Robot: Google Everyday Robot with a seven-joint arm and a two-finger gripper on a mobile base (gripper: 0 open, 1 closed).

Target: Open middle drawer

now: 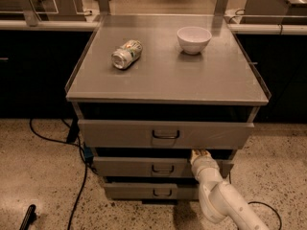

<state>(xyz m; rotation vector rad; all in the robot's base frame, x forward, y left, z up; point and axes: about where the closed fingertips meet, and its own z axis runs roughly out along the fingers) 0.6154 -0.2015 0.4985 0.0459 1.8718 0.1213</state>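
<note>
The grey cabinet has three drawers stacked one above the other. The middle drawer [139,167] is the medium grey front with a small dark pull handle [163,169], set between the larger top front and the smaller bottom front. It stands out only slightly from the cabinet. My gripper [199,153], on a white arm [218,195] coming in from the lower right, sits at the top edge of the middle drawer front, right of its handle, in the dark gap under the top drawer.
The top drawer [120,133] sticks out a little over the middle one. The bottom drawer [134,191] is below. On the cabinet top [192,80] lie a tipped can [126,54] and a white bowl [194,39]. Black cables [53,140] run over the speckled floor at left.
</note>
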